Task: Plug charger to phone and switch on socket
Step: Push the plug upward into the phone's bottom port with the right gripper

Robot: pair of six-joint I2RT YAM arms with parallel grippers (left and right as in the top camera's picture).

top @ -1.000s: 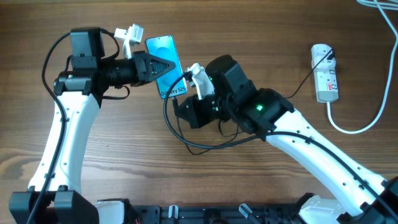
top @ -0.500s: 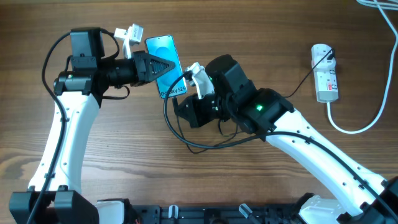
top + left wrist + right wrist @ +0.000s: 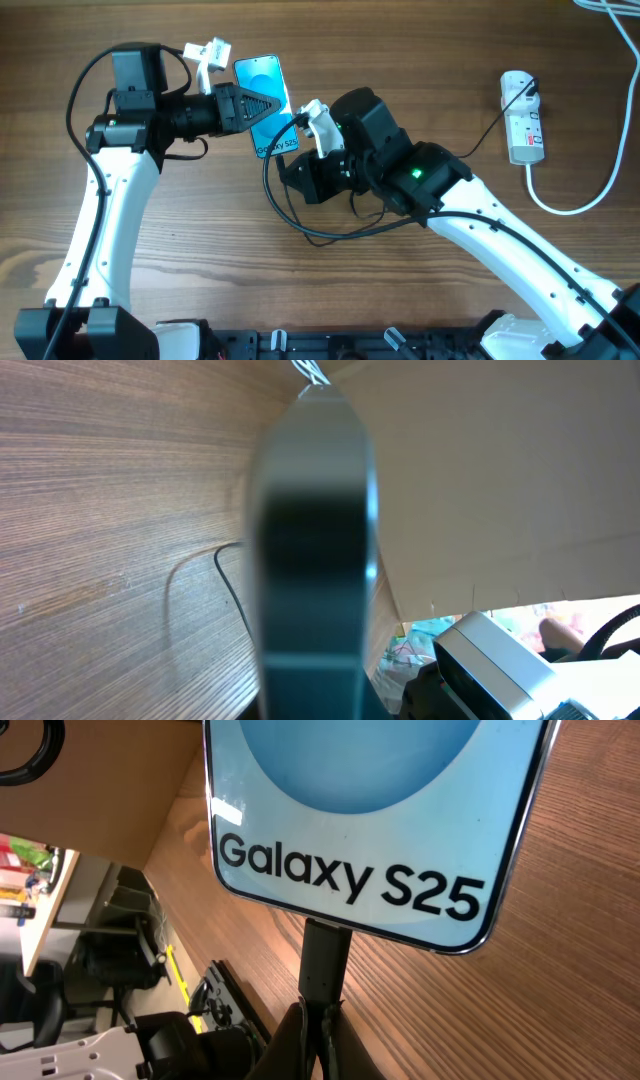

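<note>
My left gripper [image 3: 255, 105] clamped the phone [image 3: 262, 78], tilted over the table [image 3: 300, 300]. My right gripper [image 3: 318, 1020] pinched the charger [image 3: 325, 960], tip meeting the phone's lower edge. The socket [image 3: 523, 120] lay well apart rightward, open wood between.

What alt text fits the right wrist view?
A phone showing "Galaxy S25" on a blue screen fills the top; the right gripper holds the black charger connector against its lower edge. Wooden table behind.
</note>
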